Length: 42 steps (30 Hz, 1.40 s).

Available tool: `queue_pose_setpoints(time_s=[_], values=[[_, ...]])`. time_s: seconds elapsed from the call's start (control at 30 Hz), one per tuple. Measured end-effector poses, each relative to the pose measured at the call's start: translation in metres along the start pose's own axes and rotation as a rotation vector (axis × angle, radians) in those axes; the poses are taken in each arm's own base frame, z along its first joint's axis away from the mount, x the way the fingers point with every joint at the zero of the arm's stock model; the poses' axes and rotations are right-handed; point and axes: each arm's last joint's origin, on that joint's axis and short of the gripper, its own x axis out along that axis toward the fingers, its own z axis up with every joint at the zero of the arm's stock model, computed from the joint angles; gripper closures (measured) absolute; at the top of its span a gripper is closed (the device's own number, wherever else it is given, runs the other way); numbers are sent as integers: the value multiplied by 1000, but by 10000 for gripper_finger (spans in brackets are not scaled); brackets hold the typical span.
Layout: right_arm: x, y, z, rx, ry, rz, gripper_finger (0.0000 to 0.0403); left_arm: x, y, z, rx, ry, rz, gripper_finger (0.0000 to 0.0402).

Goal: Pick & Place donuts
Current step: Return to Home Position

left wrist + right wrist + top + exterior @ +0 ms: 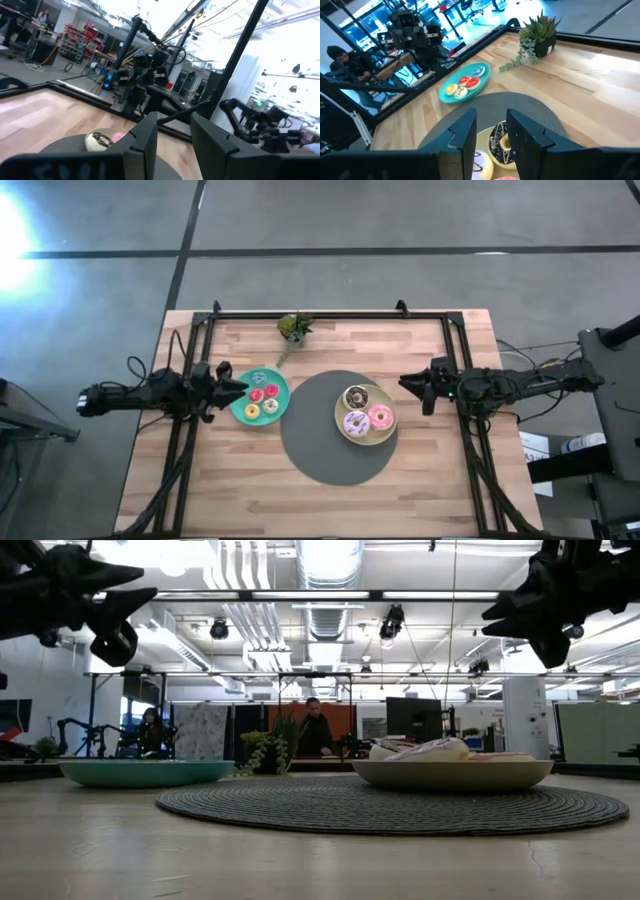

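Note:
Three larger donuts, brown-and-white [357, 396], lilac [356, 421] and pink [380, 417], lie on a pale-yellow plate [368, 441] on a round grey mat [320, 455]. Several tiny donuts [262, 395] lie on a teal plate [238, 409] left of the mat. My left gripper [243, 387] hangs open above the teal plate's left edge, pointing toward the table's right. My right gripper [403, 383] hangs open just right of the pale-yellow plate, pointing left. In the right wrist view the brown-and-white donut [501, 143] shows beyond the open fingers [491, 132]. Neither gripper holds anything.
A small green plant [293, 328] stands near the table's far edge, behind the teal plate. A black frame [330, 314] runs along the far edge and down both sides of the table. Bare wood lies along the near edge [330, 505].

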Motion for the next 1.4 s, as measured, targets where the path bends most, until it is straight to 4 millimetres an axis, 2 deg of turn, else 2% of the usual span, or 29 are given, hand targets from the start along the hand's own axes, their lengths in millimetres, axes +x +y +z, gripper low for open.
queue_pose_setpoints(time_s=[0.3, 0.53, 0.8, 1.0, 1.13, 1.4], values=[[2, -3, -6, -33, 26, -19, 300, -1, 7, -10, -27, 77, 110, 310], [4, -7, -12, -39, 41, -17, 308, 0, 8, -12, -56, 101, 125, 310], [4, -2, -10, -159, 35, 84, 317, 0, 8, -12, -55, 102, 125, 310], [4, 0, -7, -247, 1, 92, 322, 0, 8, -12, 177, 113, 120, 310], [4, 0, -7, -265, -2, 99, 319, 0, 8, -12, 263, 127, 119, 310], [4, 0, -6, -334, -13, 91, 312, 0, 9, -14, 253, 148, 128, 310]])
